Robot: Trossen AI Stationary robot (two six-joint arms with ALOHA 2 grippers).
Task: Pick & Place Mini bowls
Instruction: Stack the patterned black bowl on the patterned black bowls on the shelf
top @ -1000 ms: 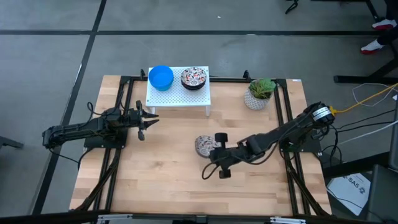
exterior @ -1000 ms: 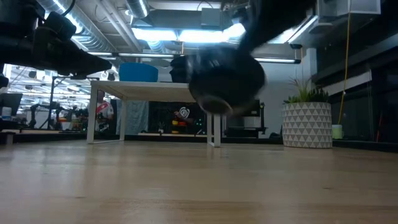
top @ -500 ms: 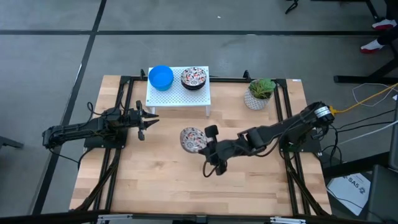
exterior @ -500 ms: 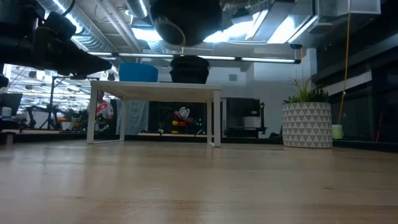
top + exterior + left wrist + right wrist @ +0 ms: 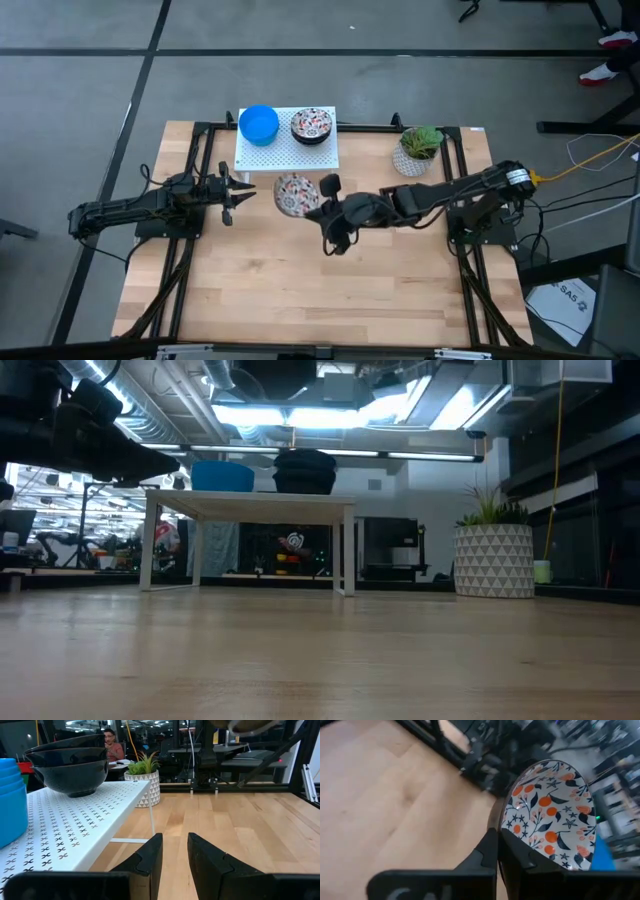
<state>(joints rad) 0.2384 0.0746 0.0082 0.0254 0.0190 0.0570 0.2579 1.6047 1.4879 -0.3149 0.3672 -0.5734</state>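
A stack of blue mini bowls [image 5: 258, 124] and a stack of floral mini bowls [image 5: 311, 126] sit on a white perforated stand [image 5: 287, 152] at the table's far side; in the low view they show as blue bowls [image 5: 222, 476] and dark bowls [image 5: 305, 470]. My right gripper [image 5: 318, 200] is shut on one floral bowl [image 5: 295, 193], held in the air just in front of the stand. My left gripper [image 5: 232, 196] waits near the stand's left legs, its fingers [image 5: 150, 857] narrowly open on nothing. My right gripper pinches the floral bowl by its rim [image 5: 506, 836], one finger [image 5: 488, 851] on the dark outer wall and one [image 5: 521, 861] on the patterned inside. It comes slanting downward from the table's right side. The bowl is lifted clear of the table, its patterned inside facing up in the high view.
A white pot with a green plant [image 5: 416, 150] stands at the far right of the table, right of the stand. The black frame rails [image 5: 455, 200] run along both sides. Bare wooden tabletop [image 5: 300, 290] spreads across the near half.
My right gripper has carried the floral bowl up and toward the table's far left, from the table's middle to just in front of the stand. In the low view the bowl has risen to the top edge of the picture. The grip has stayed shut.
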